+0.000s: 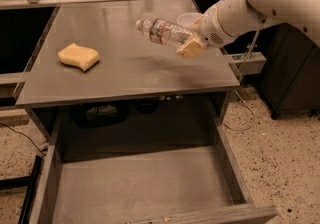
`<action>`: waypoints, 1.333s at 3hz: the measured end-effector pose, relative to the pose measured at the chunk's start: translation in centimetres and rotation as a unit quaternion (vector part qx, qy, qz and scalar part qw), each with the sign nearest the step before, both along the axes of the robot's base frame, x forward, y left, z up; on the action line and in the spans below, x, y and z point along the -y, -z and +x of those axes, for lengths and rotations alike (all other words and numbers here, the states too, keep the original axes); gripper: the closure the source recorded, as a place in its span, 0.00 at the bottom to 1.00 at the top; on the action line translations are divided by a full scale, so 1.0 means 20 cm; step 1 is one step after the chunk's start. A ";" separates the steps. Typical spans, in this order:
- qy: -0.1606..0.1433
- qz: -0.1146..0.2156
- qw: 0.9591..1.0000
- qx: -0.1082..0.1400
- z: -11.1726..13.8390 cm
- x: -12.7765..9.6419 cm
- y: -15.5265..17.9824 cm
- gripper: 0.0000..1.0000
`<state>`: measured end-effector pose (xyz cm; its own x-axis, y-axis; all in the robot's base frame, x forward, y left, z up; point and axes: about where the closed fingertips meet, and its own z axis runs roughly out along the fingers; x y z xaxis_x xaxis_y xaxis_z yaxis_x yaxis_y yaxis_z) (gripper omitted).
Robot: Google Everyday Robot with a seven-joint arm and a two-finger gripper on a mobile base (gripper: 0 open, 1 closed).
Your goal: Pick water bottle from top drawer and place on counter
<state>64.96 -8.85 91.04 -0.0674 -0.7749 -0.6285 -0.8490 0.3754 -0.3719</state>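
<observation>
The water bottle [162, 31] is clear with a red, white and blue label. It lies almost sideways in the air above the right half of the counter [125, 73], cap end pointing left. My gripper [192, 38] is shut on the bottle's base end; its tan fingers [190, 47] clamp it from the right. The white arm reaches in from the upper right. The top drawer [140, 188] is pulled open below the counter's front edge, with a bare grey floor.
A yellow sponge [79, 56] lies on the counter's left side. A white bowl [189, 19] sits at the counter's right edge, partly behind the gripper. Dark cabinets stand to the right, and a speckled floor lies around.
</observation>
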 end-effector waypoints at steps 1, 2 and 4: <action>0.031 0.031 0.999 -0.014 0.07 -0.04 0.07 1.00; 0.027 0.049 0.998 -0.023 0.11 -0.11 0.11 1.00; 0.005 0.046 0.998 -0.039 0.12 -0.24 0.20 1.00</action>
